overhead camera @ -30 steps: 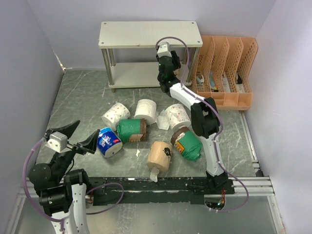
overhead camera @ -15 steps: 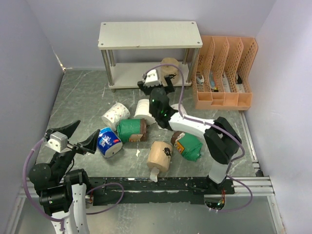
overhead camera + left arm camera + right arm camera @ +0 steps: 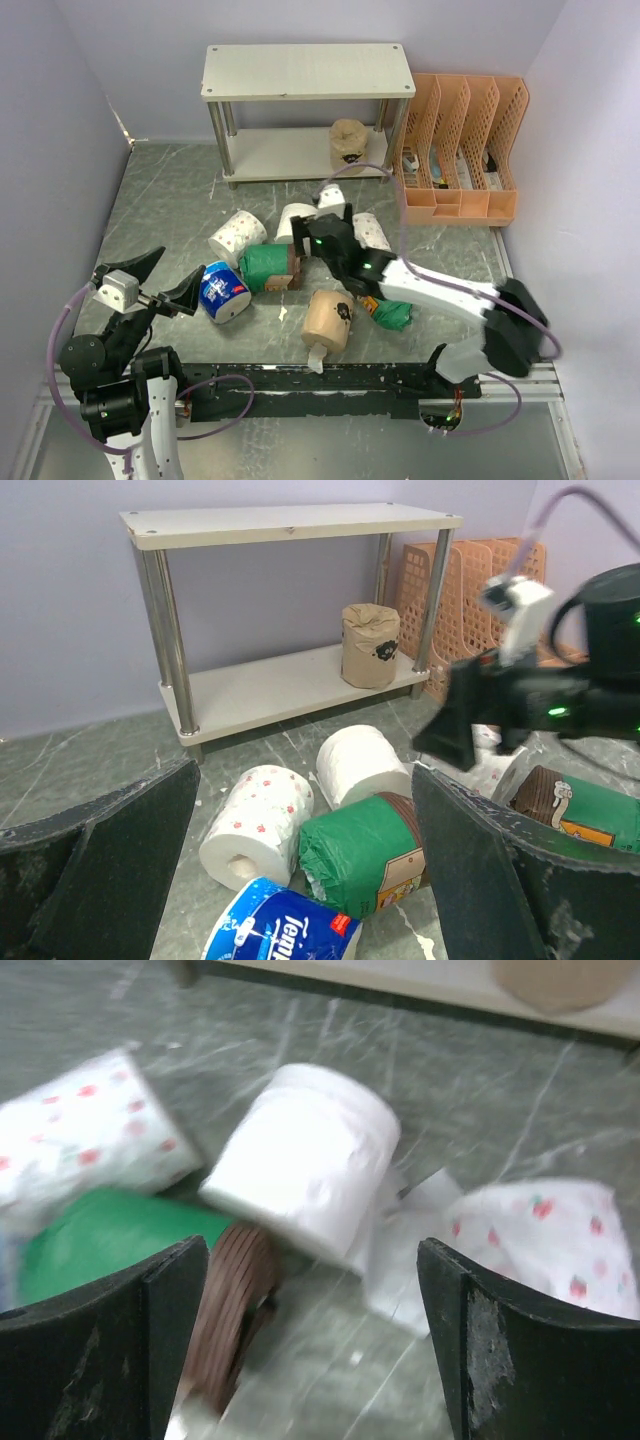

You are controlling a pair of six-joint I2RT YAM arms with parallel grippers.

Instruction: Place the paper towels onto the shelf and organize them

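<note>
Marbled grey table, plain white roll ahead of spread right fingers, untouched

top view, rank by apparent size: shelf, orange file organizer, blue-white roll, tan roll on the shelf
shelf
orange file organizer
blue-white roll and tan roll: about alike, tan one farther, not ranked

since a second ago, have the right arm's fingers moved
yes, the right fingers drew back from the pale two-tier wooden shelf toward the near edge

Soft even light, faint shadows; paper towels motion-blurred in right wrist view.
</note>
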